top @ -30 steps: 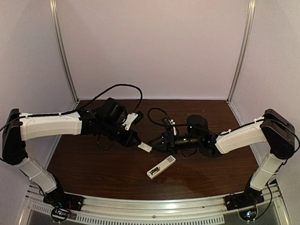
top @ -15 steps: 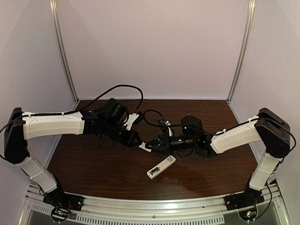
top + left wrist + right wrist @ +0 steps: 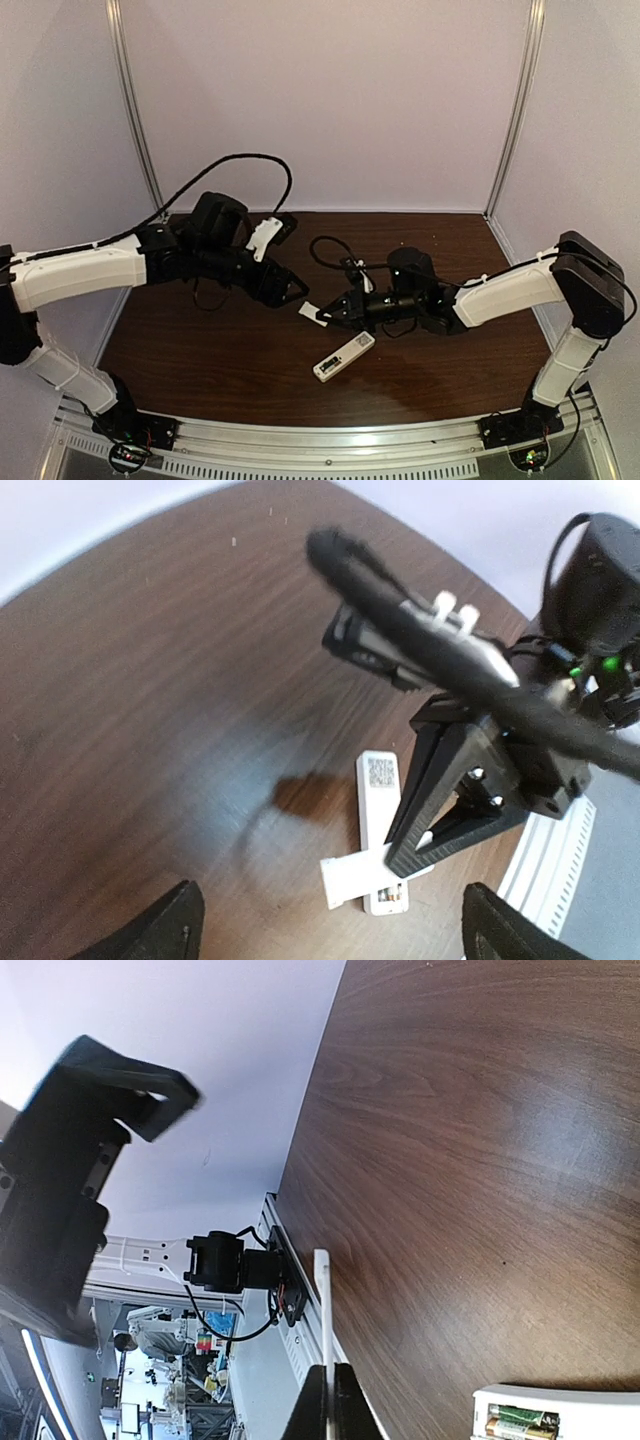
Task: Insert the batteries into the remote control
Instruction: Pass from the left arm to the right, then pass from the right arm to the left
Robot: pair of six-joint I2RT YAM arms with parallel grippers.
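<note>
Remote (image 3: 343, 356) on table (image 3: 200, 350), batteries (image 3: 520, 1425) inside; right gripper (image 3: 329, 313) pinching white cover (image 3: 309, 311); left gripper (image 3: 293, 289) released, empty, nearby.

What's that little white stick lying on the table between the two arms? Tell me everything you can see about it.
It is the remote control: a slim white bar, plastic by its look, lying flat and diagonally on the dark wooden table, towards its front edge. One end carries a small dark-patterned square. The compartment at the other end stands uncovered, with batteries lying side by side inside. Nothing but the table touches it.
</note>
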